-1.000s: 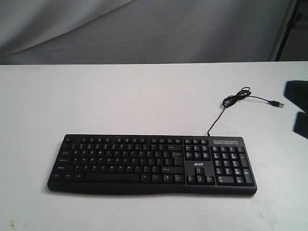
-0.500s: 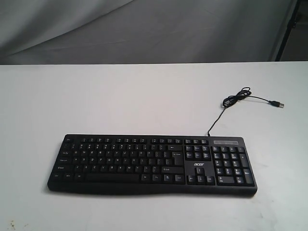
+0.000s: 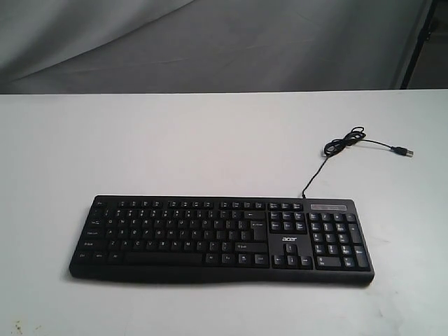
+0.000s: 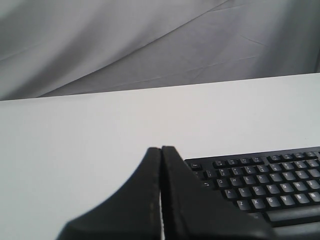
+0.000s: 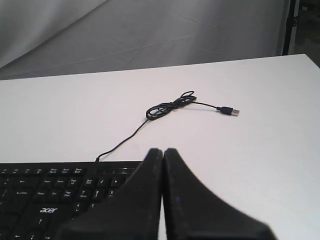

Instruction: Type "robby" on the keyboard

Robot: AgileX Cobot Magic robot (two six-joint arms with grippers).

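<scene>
The black keyboard (image 3: pixel 221 238) with its white acer logo lies flat near the front of the white table (image 3: pixel 175 147). Its thin USB cable (image 3: pixel 344 143) runs off the back right corner and coils, with the plug lying loose. Neither arm shows in the exterior view. In the left wrist view my left gripper (image 4: pixel 161 148) is shut and empty, hanging above the keyboard's (image 4: pixel 265 182) left end. In the right wrist view my right gripper (image 5: pixel 163 150) is shut and empty above the number pad end of the keyboard (image 5: pixel 55 197), with the cable (image 5: pixel 172 107) beyond it.
A grey cloth backdrop (image 3: pixel 210 42) hangs behind the table's far edge. A dark stand (image 3: pixel 420 42) rises at the back right. Small brown specks (image 3: pixel 15 326) mark the table's front left corner.
A dark shape at the right edge of the exterior view, seen one second ago, has left the frame. The keyboard and cable have not moved.
</scene>
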